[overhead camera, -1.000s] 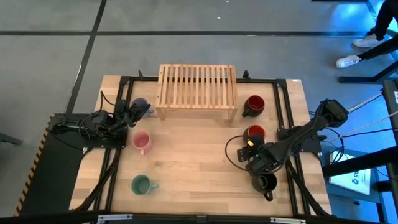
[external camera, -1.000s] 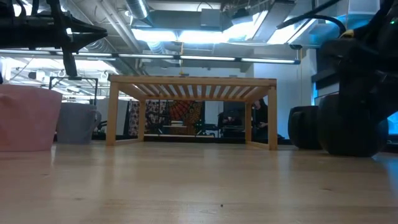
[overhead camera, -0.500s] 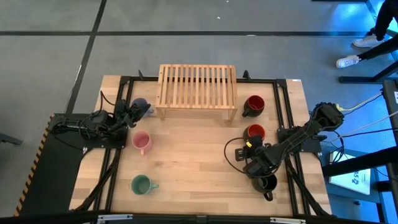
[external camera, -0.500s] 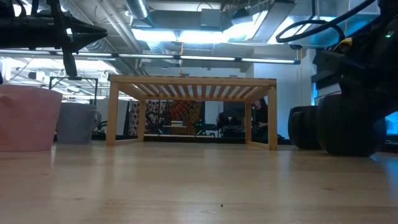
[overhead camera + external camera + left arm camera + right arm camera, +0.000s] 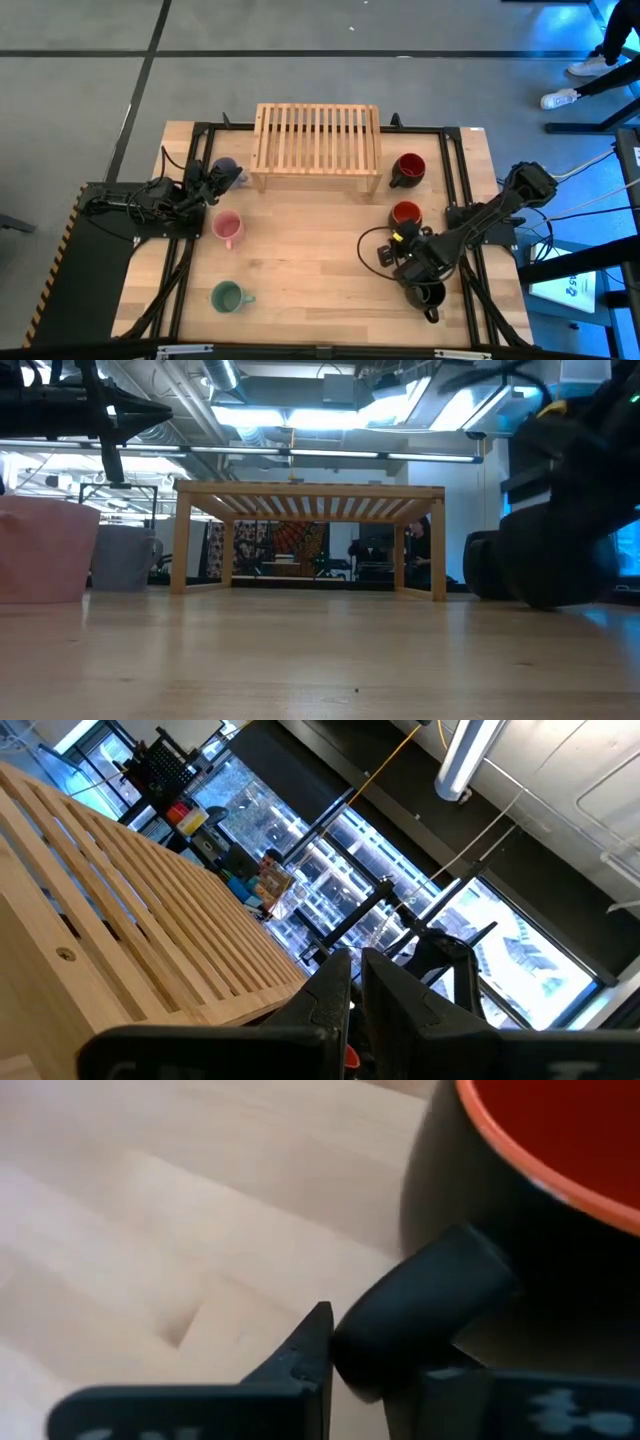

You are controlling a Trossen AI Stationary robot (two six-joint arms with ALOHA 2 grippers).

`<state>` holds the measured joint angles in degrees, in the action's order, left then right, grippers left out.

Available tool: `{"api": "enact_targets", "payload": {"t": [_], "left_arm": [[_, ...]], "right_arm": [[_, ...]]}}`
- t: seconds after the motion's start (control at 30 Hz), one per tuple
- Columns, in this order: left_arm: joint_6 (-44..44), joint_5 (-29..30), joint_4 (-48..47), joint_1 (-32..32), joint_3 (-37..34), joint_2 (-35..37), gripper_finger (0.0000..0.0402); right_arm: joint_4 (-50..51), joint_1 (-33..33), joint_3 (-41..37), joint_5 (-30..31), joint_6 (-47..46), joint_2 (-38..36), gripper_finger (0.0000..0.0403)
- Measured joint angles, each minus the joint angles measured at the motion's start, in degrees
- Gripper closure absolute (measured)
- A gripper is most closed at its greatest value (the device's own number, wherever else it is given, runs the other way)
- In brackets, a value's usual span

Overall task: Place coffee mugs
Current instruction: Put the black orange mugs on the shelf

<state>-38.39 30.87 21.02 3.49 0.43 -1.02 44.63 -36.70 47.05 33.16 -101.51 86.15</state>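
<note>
My right gripper (image 5: 402, 238) is shut on the dark mug with the orange-red inside (image 5: 405, 213), which is at the table's right. The all-black mug (image 5: 428, 295) stands just near of the gripper, and the dark mug with the red inside (image 5: 408, 168) stands beyond it. On the left are the pink mug (image 5: 227, 227), the green mug (image 5: 228, 296) and the lavender mug (image 5: 228, 168). My left gripper (image 5: 215, 182) waits shut beside the lavender mug with nothing between its fingers (image 5: 335, 990). The wooden rack (image 5: 316, 140) stands at the far middle. My right gripper pinches the mug's dark handle (image 5: 420, 1320) between its two fingers (image 5: 300, 1352). It comes at the handle from the table's near right side, slanting toward the mug. The mug is tipped, its base slanting up toward the right. Whether its base is wholly off the table, I cannot tell.
Black frame rails (image 5: 455, 170) run along the table's sides. Bare wood lies in the table's middle (image 5: 310, 250), between the two groups of mugs. In the low view the rack (image 5: 310, 500) stands on legs with a gap beneath. A person's legs (image 5: 590, 70) show beyond the far right corner.
My right gripper has shut on the handle of the mug with the orange-red inside and has edged toward the table's left. The mug has shifted a little leftward with it.
</note>
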Motion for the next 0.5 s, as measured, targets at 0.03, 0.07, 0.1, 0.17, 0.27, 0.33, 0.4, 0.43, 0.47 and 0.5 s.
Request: {"api": "enact_targets", "payload": {"t": [0.03,0.07,0.1,0.17,0.27,0.33,0.4,0.43,0.47,0.5], "left_arm": [[0.02,0.00,0.00,0.01,0.00,0.00,0.0379],[0.02,0.00,0.00,0.02,0.00,0.00,0.0379],[0.02,0.00,0.00,0.02,0.00,0.00,0.0379],[0.02,0.00,0.00,0.02,0.00,0.00,0.0379],[0.02,0.00,0.00,0.02,0.00,0.00,0.0379],[0.04,0.00,0.00,0.02,0.00,0.02,0.0379],[0.04,0.00,0.00,0.00,0.00,0.00,0.0379],[0.02,0.00,0.00,0.00,0.00,0.02,0.0379],[0.03,0.00,0.00,0.02,0.00,0.00,0.0379],[0.03,0.00,0.00,0.01,0.00,0.00,0.0379]], "right_arm": [[0.22,-0.63,0.00,0.40,0.11,-0.85,0.0369],[0.25,-1.19,0.00,0.74,0.42,-1.74,0.0375],[0.21,-1.73,0.00,0.75,0.76,-2.57,0.0384],[0.57,-2.93,-0.02,-0.03,1.30,-4.06,0.0391],[0.50,-4.82,-0.02,1.44,4.02,-6.21,0.0391],[1.75,-5.82,0.00,2.57,4.07,-7.48,0.0391],[2.45,-6.71,-0.04,3.06,4.23,-7.98,0.0391],[1.80,-7.25,-0.04,3.20,5.08,-8.37,0.0391],[0.80,-7.72,-0.04,3.81,6.97,-8.86,0.0391],[-0.05,-7.99,-0.02,4.69,8.72,-9.42,0.0391]]}}
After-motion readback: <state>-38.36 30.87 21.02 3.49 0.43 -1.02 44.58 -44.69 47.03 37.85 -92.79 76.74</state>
